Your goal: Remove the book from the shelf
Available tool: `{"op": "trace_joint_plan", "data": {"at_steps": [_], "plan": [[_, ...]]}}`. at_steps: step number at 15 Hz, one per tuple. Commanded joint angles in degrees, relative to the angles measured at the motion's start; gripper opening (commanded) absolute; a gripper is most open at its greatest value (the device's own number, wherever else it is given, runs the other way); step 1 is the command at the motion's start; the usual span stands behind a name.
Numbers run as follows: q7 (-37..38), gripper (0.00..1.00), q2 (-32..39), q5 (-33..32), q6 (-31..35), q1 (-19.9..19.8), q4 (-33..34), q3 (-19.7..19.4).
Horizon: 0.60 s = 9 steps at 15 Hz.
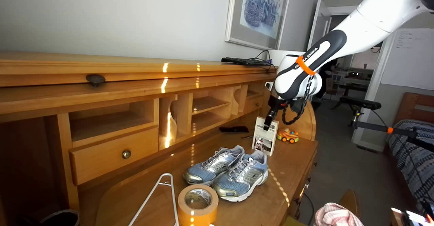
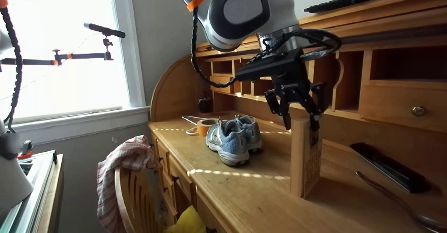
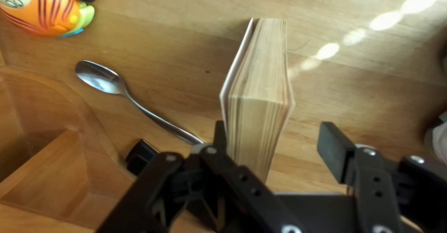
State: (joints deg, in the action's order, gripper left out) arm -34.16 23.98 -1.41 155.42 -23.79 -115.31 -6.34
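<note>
Standing upright on the honey-brown wooden worktop (image 2: pixel 258 198): pale-paged paperback book (image 3: pixel 260 121), outside the narrow wooden cubbyholes (image 2: pixel 351 81); removal looks done, lifting presumably pending. Black two-fingered pincer (image 3: pixel 276 140) straddles the book's top, spread wide. Nearby: silver metal spoon (image 3: pixel 132 101), orange toy car (image 1: pixel 287 135), blue-grey mesh sneakers (image 1: pixel 244 176); none, to my eye, obstructing.

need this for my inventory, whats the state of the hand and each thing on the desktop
book: standing on end, one cover slightly ajar
hand: open, astride the book's top, not gripping
sneakers: soles down, side by side
toy car: on its wheels
spoon: lying flat
long black object: lying flat
tape roll: lying flat
clothes hanger: lying flat, bare
dark container: upright, contents unclear
</note>
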Motion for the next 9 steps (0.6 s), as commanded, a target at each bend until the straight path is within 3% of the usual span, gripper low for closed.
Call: {"op": "trace_joint_plan", "data": {"at_steps": [1,3,6,9], "plan": [[0.64,0.38,0.38,-1.12,-1.11,1.04,0.23,0.24],[1.79,0.22,0.01,-5.29,-1.01,3.46,-0.36,-1.64],[5.17,0.01,0.42,-16.63,-1.73,8.28,-0.35,-6.44],[9.77,0.05,1.73,-28.5,-2.76,12.66,-0.08,-11.34]]}}
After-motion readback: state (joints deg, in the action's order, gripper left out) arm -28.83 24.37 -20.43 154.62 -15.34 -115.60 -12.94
